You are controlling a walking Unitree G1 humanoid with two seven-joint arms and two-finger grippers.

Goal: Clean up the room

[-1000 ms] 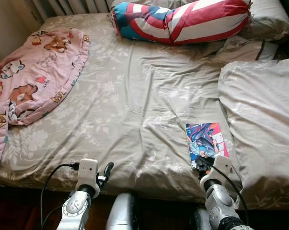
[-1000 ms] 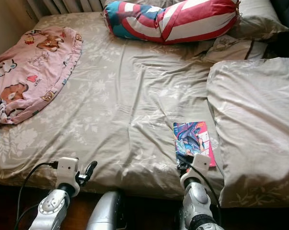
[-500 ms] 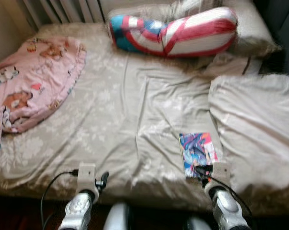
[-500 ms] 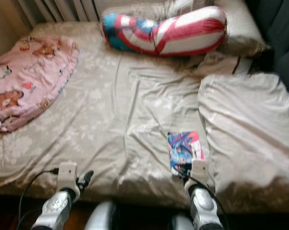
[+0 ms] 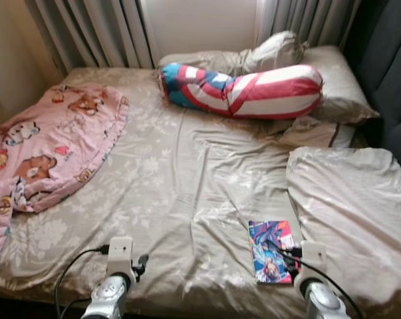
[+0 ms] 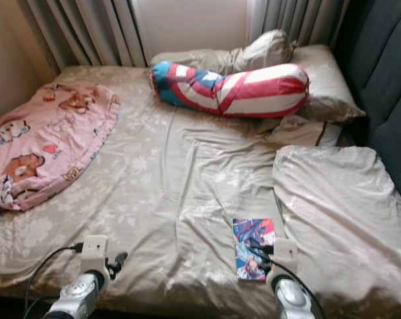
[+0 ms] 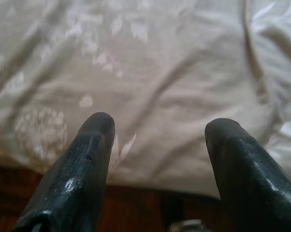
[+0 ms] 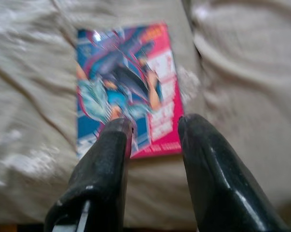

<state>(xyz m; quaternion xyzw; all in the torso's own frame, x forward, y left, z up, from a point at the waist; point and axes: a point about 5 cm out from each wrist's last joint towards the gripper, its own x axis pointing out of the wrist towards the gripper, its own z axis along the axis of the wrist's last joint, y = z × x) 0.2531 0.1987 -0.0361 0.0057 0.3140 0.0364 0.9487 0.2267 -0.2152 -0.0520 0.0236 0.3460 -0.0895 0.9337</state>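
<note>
Looking down from the head cameras, the right gripper (image 5: 288, 256) hovers over the near edge of a bed (image 5: 187, 166), its black fingers reaching onto the near corner of a colourful comic book (image 5: 272, 250) lying flat on the beige floral sheet; whether they touch the cover cannot be told. Just to that gripper's right lies a rumpled beige duvet (image 5: 350, 206), and well beyond it, at the head of the bed, a red, white and blue striped bolster (image 5: 243, 90) rests against grey pillows (image 5: 340, 80). The left gripper (image 5: 141, 262) hangs at the near edge of the mattress, holding nothing, with a pink cartoon-print blanket (image 5: 50, 146) heaped well off to its left and farther up the bed. Seen from the left wrist, the left gripper (image 7: 157, 140) has its two fingers spread wide apart over bare sheet at the mattress edge, with dark floor below them. Seen from the right wrist, the right gripper (image 8: 155, 137) has its fingers parted by a narrow gap, empty, their tips lying over the near edge of the comic book (image 8: 128, 82), whose pink and blue cover stretches away from them, the duvet (image 8: 246, 72) just beside it.
</note>
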